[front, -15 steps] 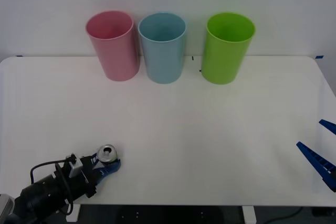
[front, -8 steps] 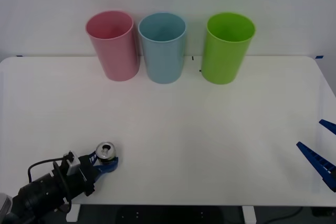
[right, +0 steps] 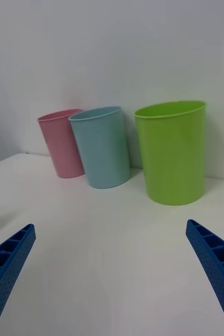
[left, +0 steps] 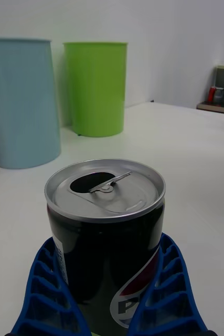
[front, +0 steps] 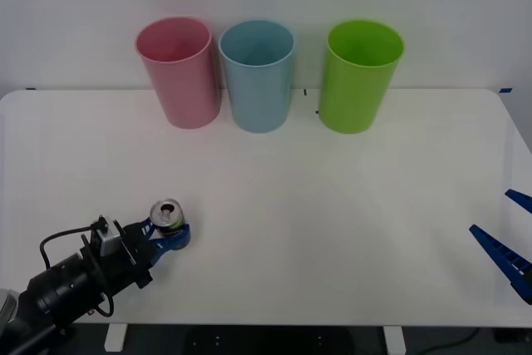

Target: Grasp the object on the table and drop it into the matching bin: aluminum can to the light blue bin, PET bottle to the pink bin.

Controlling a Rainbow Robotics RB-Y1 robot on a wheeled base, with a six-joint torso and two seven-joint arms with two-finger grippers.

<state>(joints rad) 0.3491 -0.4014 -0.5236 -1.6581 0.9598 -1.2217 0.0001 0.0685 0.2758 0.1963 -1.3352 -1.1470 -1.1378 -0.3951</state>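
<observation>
The aluminum can (front: 167, 215), silver-topped with a dark label, is held upright in the air over the table's (front: 332, 205) front left. My left gripper (front: 171, 237) is shut on it. In the left wrist view the can (left: 106, 231) sits between the blue fingers (left: 46, 294), its pull-tab top facing up. The light blue bin (front: 258, 76) stands at the back, between the pink bin (front: 179, 72) and a lime green one. My right gripper (front: 507, 247) waits open at the table's right edge, its fingers (right: 7, 268) wide apart.
The lime green bin (front: 359, 76) stands to the right of the light blue bin (right: 101, 147), and the pink bin (right: 62, 142) to its left. All three line the table's far edge. Bare white tabletop lies between the can and the bins.
My left gripper and the can have shifted up the front view and slightly left, away from the table's front edge. The right arm has stayed still.
</observation>
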